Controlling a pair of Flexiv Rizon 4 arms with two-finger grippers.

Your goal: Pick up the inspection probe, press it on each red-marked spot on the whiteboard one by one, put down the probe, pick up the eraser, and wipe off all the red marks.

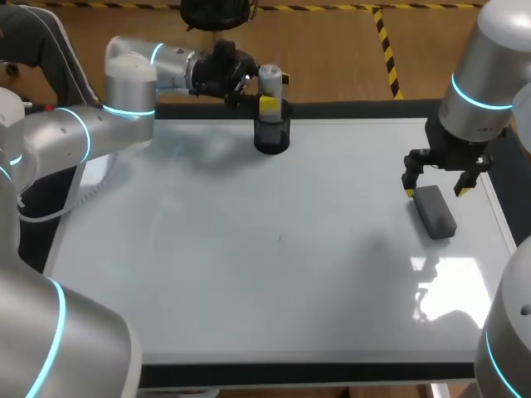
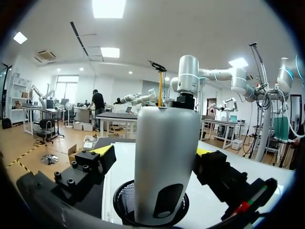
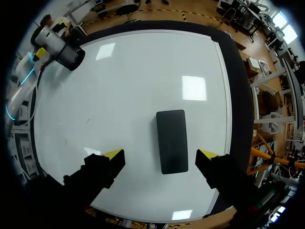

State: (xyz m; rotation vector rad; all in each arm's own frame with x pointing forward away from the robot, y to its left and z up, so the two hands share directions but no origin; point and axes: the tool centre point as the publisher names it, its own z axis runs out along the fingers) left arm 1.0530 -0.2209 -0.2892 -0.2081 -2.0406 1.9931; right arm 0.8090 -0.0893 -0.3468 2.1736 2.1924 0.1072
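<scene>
The inspection probe (image 1: 270,83), a grey cylinder, stands upright in a black mesh cup (image 1: 271,133) at the back edge of the whiteboard (image 1: 249,282). My left gripper (image 2: 152,152) is open around the probe (image 2: 167,157), with a gap showing at one finger. The dark eraser (image 1: 436,211) lies flat on the board at the right. My right gripper (image 1: 436,184) hangs open just above it, the eraser (image 3: 172,140) lying between its yellow fingertips (image 3: 114,153) from above. I make out no clear red marks, only a faint speck (image 1: 280,239).
The whiteboard fills the table top, framed by a dark border (image 1: 332,373). My left arm (image 1: 124,91) stretches along the back left edge. The mesh cup (image 2: 125,200) stands right under the left gripper.
</scene>
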